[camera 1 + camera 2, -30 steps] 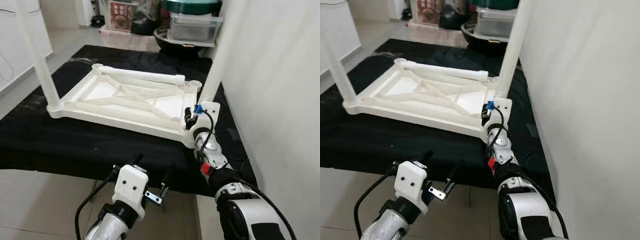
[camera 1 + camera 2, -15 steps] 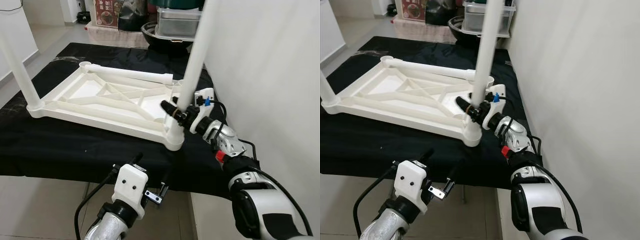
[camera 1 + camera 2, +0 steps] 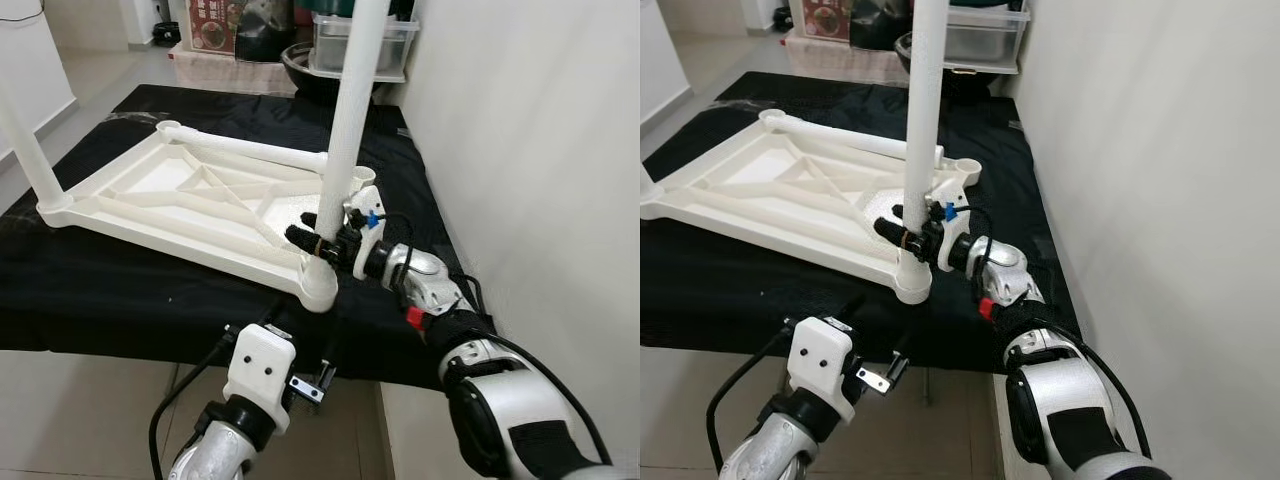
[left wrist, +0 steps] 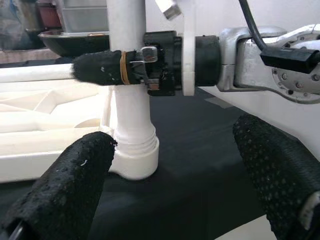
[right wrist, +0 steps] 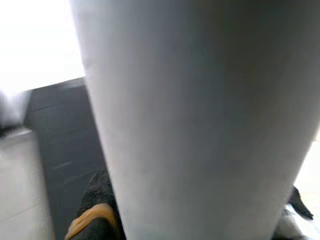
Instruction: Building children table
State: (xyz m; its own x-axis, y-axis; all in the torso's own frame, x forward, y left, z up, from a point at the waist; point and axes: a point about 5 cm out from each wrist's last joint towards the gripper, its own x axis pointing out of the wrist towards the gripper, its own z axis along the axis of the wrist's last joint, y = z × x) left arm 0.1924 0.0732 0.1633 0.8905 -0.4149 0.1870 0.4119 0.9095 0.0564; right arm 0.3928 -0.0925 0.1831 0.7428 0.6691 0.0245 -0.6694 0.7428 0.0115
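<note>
White plastic children's table top (image 3: 190, 205), inverted on a black cloth (image 3: 120, 290), with right gripper (image 3: 318, 238) clamped round the upright white tubular leg (image 3: 345, 130): keep it vertical while seating.

Right pincer (image 3: 312, 232) seemingly clamped around upright white leg (image 3: 345, 140) of upturned tabletop (image 3: 170, 205).

The two eye views look down and forward from the head at the same upturned table (image 3: 190, 200). The left wrist view looks low across the black cloth (image 4: 200, 165) at the table leg (image 4: 127, 75). The right wrist view is pressed against this leg.
</note>
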